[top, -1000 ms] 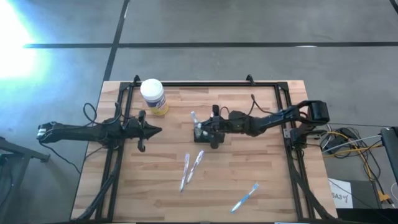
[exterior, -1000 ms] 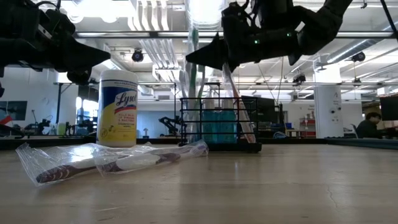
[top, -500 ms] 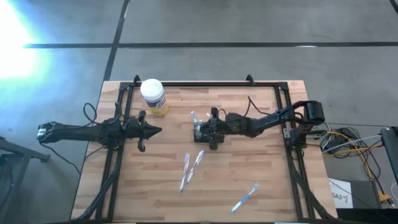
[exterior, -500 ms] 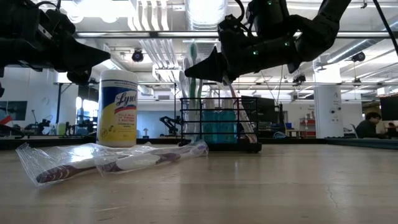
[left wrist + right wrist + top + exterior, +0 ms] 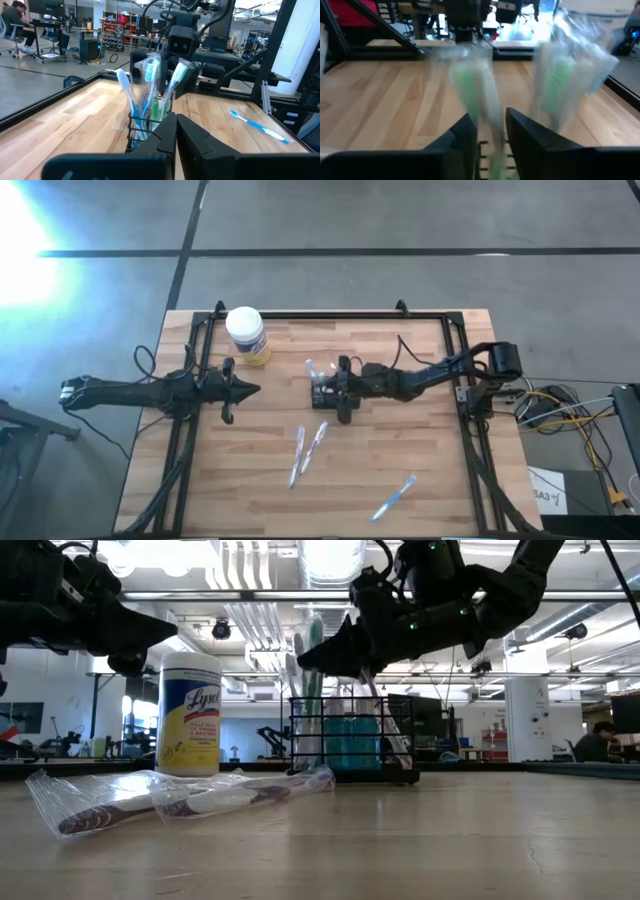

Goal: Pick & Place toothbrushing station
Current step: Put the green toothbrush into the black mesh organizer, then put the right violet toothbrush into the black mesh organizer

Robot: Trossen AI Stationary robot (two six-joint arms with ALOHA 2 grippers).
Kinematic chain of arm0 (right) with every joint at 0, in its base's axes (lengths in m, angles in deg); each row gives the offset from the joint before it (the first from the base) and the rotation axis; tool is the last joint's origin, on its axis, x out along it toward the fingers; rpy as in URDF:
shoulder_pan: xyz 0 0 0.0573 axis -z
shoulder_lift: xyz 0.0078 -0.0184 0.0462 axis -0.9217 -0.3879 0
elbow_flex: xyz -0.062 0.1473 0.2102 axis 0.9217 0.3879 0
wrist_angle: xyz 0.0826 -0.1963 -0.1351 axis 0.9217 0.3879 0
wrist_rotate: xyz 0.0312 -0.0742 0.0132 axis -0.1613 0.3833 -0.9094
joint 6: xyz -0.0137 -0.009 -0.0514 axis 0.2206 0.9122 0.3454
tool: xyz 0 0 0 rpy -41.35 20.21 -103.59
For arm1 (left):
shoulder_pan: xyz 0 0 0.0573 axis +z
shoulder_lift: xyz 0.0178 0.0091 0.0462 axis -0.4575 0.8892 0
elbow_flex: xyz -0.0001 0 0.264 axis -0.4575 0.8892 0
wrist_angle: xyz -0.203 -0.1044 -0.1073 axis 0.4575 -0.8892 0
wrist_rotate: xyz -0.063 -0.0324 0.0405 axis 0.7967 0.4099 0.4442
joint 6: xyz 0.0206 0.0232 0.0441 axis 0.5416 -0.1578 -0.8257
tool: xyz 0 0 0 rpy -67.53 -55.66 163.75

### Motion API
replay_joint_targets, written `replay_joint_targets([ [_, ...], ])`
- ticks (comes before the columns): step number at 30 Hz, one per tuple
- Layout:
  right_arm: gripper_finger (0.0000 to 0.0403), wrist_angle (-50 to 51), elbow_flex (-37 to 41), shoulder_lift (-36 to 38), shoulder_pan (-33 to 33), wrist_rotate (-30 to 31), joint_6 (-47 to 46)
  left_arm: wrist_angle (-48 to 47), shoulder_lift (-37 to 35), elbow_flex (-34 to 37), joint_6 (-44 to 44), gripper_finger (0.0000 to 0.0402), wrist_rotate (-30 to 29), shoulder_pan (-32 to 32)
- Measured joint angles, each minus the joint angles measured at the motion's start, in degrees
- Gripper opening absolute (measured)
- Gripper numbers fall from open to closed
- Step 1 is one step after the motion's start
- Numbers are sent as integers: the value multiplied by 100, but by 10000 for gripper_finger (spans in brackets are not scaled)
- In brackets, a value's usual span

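Observation:
The toothbrushing station [image 5: 320,393], a small black wire holder [image 5: 350,740], stands on the table's middle with several toothbrushes [image 5: 150,80] upright in it, some in clear wrappers. My right gripper [image 5: 333,387] hangs over the holder, reaching in from the table's right. It is open, and a wrapped green toothbrush [image 5: 476,95] stands in the gap between its fingers [image 5: 492,134]. My left gripper [image 5: 255,389] waits at the left, shut and level, pointing at the holder [image 5: 145,127] with nothing in it. My right gripper's fingers [image 5: 467,137] stand on either side of the wrapped green toothbrush's stem [image 5: 491,125], just above the holder's rim, and come at it nearly level from the table's right. I cannot tell whether either finger touches it. The toothbrush's lower end stands in the holder.
A round white-lidded jar with a yellow label [image 5: 247,335] stands at the far left. Two wrapped toothbrushes [image 5: 308,448] lie near of the holder, and a blue toothbrush [image 5: 395,498] lies near the front right. Black frame rails [image 5: 190,430] run along the table's sides.
My right gripper has tipped its fingers down a little over the holder, so their tips sit lower above the toothbrushes than before. The holder and the loose toothbrushes have stayed in place.

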Motion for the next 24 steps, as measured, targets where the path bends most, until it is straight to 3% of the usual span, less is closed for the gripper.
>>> replay_joint_targets([
  [10,183,-17,0,625,-34,-6,-57,0,0,0,2,11,0,1],
  [19,192,970,-2,1811,-45,15,22,0,0,0,78,14,0,0],
  [24,192,1331,36,1857,-45,15,-60,2,-2,0,81,11,0,1],
])
